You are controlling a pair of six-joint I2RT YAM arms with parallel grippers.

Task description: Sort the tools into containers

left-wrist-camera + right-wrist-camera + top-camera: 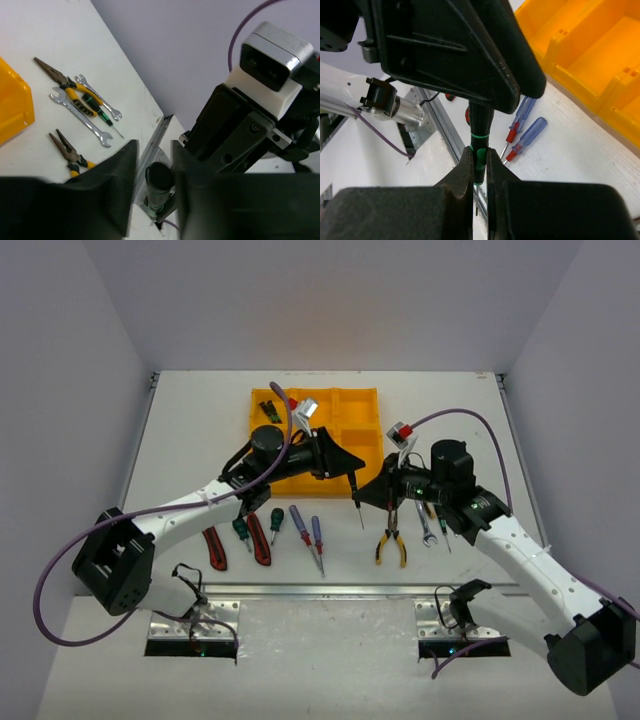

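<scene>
Sorting has barely begun. In the top view the yellow tray (357, 408) shows just 2 dark items (268, 408), in its far left compartment; the left arm hides part of the near row. I count 11 tools on the bench (180, 430) near of the tray: 2 red-black utility knives (259, 538), 2 green-handled screwdrivers (276, 522), 2 purple-handled screwdrivers (532, 132), 2 yellow-handled pliers (70, 155), 2 wrenches (82, 116) and a slim driver (95, 106) lying against them.

A 12th tool, the dark green driver (481, 122), is held roughly level in the air just off the tray's near right corner. The right fingers (462, 175) are clenched on its green-banded handle, near the shaft. The left fingers (122, 170) flank the handle's butt; whether they press on it I cannot tell. It looks like a handover.

The tray is glossy moulded plastic with thin dividing walls. The purple handles are translucent with red collars. The pliers have dipped yellow grips and dark pointed steel noses. The wrenches are flat bright steel, open at both ends. The held driver's handle is round and matte.
</scene>
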